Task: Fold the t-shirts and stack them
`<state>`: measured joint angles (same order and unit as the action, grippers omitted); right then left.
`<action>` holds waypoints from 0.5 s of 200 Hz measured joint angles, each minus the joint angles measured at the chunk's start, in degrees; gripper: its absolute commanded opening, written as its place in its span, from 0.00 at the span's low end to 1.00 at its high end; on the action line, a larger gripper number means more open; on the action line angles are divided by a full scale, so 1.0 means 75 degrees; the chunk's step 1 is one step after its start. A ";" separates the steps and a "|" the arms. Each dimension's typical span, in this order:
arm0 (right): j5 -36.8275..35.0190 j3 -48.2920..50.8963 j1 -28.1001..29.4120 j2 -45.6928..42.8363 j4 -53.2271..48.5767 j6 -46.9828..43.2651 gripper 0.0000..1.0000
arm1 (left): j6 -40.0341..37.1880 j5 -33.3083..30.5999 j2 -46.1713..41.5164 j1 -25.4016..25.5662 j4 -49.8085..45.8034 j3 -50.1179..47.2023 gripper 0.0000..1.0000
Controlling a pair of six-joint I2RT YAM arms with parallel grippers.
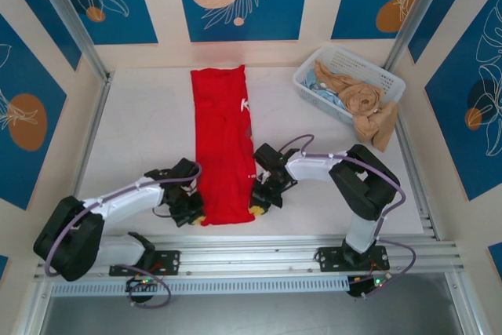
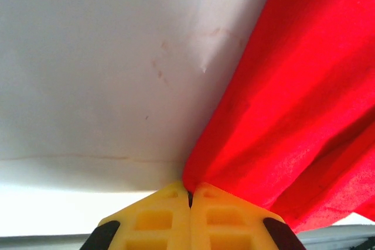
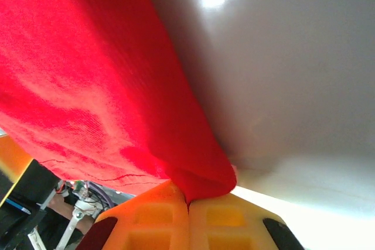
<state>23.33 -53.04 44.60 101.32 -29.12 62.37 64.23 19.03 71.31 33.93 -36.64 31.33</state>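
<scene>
A bright red t-shirt (image 1: 223,145) lies folded into a long narrow strip down the middle of the white table (image 1: 141,127), running from the back towards the arms. My left gripper (image 1: 197,216) is shut on its near left corner, and the red t-shirt cloth (image 2: 293,109) runs into the closed yellow fingertips (image 2: 158,215). At the near right corner my right gripper (image 1: 256,208) is shut on the t-shirt (image 3: 94,80), with a fold of cloth bunched between its yellow pads (image 3: 234,218).
A white lattice basket (image 1: 375,72) stands at the back right with tan and light-blue clothes in it; a tan garment (image 1: 380,127) hangs over its near rim onto the table. Metal rails edge the table on both sides and along the front.
</scene>
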 measured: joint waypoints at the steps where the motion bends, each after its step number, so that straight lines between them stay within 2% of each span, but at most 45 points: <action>1: 0.0003 0.0000 0.0006 -0.0015 -0.0032 0.0003 0.00 | 0.0000 0.0006 -0.0017 0.0000 0.0000 -0.0009 0.00; 57: -0.0029 -0.0207 0.0125 -0.1285 -0.1172 -0.0003 0.00 | 0.0312 0.0111 -0.2040 0.0067 -0.0172 -0.0070 0.00; 100: -0.0134 -0.1154 -0.0396 -0.1303 -0.1716 -0.0035 0.00 | 0.0574 -0.0495 -0.2145 0.0061 -0.0108 0.0562 0.00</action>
<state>22.33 -61.69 41.63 91.55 -42.00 62.11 68.53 15.31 55.22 34.39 -37.45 35.55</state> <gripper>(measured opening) 0.048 0.040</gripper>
